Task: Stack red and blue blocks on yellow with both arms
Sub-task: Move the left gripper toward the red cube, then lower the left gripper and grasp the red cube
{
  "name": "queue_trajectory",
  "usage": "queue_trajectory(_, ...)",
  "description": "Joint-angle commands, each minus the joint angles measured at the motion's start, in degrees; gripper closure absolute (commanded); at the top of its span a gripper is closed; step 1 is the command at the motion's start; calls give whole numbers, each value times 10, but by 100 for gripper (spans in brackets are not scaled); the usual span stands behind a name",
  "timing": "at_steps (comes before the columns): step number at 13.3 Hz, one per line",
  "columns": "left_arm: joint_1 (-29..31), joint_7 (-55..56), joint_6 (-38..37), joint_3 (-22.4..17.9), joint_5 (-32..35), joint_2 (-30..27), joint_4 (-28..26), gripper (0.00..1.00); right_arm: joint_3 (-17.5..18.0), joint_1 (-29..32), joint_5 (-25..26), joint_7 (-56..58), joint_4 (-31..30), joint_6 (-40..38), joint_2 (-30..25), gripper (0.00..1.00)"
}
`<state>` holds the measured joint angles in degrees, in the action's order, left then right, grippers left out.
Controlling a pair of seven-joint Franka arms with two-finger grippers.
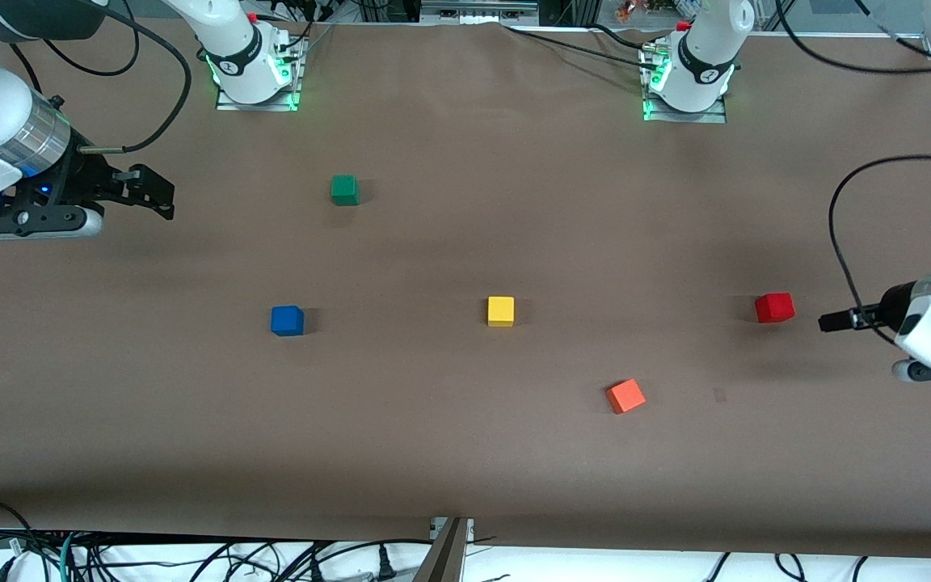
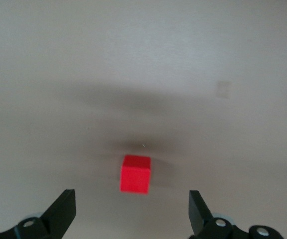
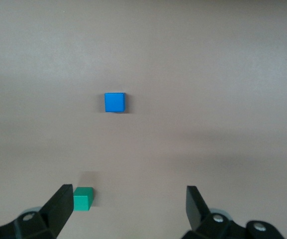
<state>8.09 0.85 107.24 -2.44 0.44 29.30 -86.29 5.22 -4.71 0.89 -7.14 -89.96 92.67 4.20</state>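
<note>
Orange cube [image 1: 625, 396] nearest, left gripper [image 2: 132, 211] fingers apart near red block [image 1: 774, 307], right gripper [image 3: 129, 209] fingers apart, empty

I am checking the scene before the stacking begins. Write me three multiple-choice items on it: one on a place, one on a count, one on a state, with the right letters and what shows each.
1. Which cube lies nearest to the front camera?
A. green cube
B. orange cube
C. blue cube

2. How many cubes are on the table?
A. three
B. four
C. five

3. How does the left tool stand?
A. open and empty, close to the red cube
B. shut on the red cube
C. shut on the yellow cube

Key:
1 B: the orange cube lies lowest in the front view, below the green cube and the blue cube.
2 C: green, blue, yellow cube, red cube and orange on the table.
3 A: the left tool shows spread fingers with nothing between them.
</note>
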Motion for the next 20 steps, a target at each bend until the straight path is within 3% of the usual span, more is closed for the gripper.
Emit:
queue_trajectory(1,16,-3,81,7,4,13,-59,0,5,6,2,-2,13,-14,2,0)
queue_trajectory(4,16,-3,175,8,4,8,-152,0,5,6,2,-2,13,-14,2,0)
queue_trajectory(10,17,-3,243,10,4,-12,-255,0,5,6,2,-2,13,-14,3,0)
queue_trajectory(11,17,-3,245,11,4,-13,-257,18,5,6,2,-2,13,-14,2,0)
queue_trajectory(12,17,-3,244,11,4,-13,-258,49,5,6,2,-2,13,-14,2,0)
queue_trajectory(14,17,-8,240,11,4,-16,-259,100,5,6,2,-2,13,-14,2,0)
queue_trajectory(17,15,-7,237,12,4,-21,-250,100,5,6,2,-2,13,-14,2,0)
queue_trajectory(20,11,5,197,59,4,-26,-190,100,5,7,2,-2,13,-14,2,0)
